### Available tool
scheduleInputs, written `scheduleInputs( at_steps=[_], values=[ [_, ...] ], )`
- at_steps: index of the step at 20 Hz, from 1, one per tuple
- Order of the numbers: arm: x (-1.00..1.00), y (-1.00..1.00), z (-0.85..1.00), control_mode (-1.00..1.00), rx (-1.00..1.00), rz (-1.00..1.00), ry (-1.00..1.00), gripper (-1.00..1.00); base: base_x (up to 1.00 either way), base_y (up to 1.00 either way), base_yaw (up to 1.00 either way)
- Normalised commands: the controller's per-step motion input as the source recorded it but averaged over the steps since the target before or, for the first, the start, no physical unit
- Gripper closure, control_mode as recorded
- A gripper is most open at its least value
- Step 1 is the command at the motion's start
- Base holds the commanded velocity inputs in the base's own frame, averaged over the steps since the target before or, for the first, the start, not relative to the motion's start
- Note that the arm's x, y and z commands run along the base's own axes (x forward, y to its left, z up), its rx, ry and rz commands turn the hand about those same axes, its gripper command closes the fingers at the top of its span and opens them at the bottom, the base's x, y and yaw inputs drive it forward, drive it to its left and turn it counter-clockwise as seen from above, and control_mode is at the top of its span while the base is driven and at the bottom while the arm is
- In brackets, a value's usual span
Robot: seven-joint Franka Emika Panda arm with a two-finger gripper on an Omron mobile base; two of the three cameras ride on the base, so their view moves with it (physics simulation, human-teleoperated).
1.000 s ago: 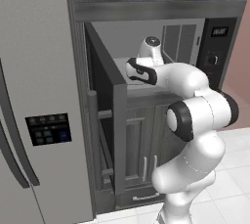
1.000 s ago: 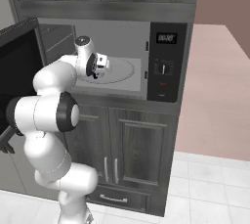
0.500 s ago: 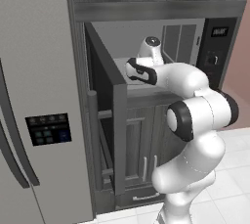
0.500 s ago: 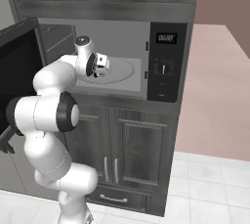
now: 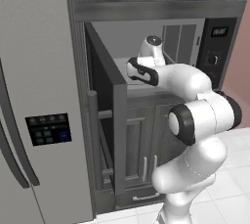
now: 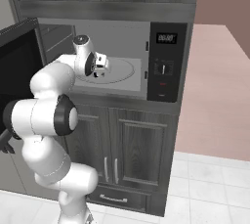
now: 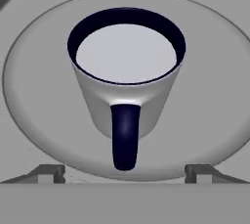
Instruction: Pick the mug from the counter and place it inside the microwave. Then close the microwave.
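1. Mug [image 7: 126, 78] is standing upright on the round white turntable [image 7: 39, 96] inside the microwave [image 6: 122, 47], its opening facing up toward the hand camera and its dark blue handle [image 7: 124, 137] pointing toward the bottom of the hand view.
2. Gripper [image 7: 126, 173] is hovering just in front of the mug, on its handle side, with its jaws spread wide apart; the two fingertips [image 7: 49, 173] are showing at the lower left and lower right of the hand view, each clear of the mug's wall and touching nothing.
3. Arm [image 5: 195, 115] is reaching from the base up and into the microwave cavity, with the wrist sitting over the turntable in both base views.
4. Microwave door [image 5: 105, 120] is standing fully open, swung out to the left of the cavity; in the right base view its dark glass is appearing at the left edge.
5. Control panel [image 6: 166, 61], with display and knob, is occupying the right side of the microwave front.
6. Fridge [image 5: 39, 110] is standing just left of the open door in the left base view.
7. Dark grey cabinets [image 6: 136, 154] are lying directly below the microwave, and more are running above it.
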Motion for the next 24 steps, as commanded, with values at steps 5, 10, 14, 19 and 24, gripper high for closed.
scheduleInputs(
  at_steps=[5,10,14,19,24],
  values=[
    [-0.6,-0.19,0.06,-1.0,0.01,0.0,-0.05,-1.0,0.0,0.0,0.0],
    [-0.61,-0.22,0.08,-1.0,0.01,0.0,-0.04,-1.0,0.0,0.0,0.0],
    [-0.71,-0.18,0.11,-1.0,0.01,0.0,-0.06,-1.0,0.0,0.0,0.0],
    [-0.59,-0.01,0.29,-1.0,0.0,0.0,-0.09,-1.0,0.0,0.0,0.0],
    [-0.52,0.0,0.51,-1.0,0.0,0.0,-0.12,-1.0,0.0,0.0,0.0]
  ],
)
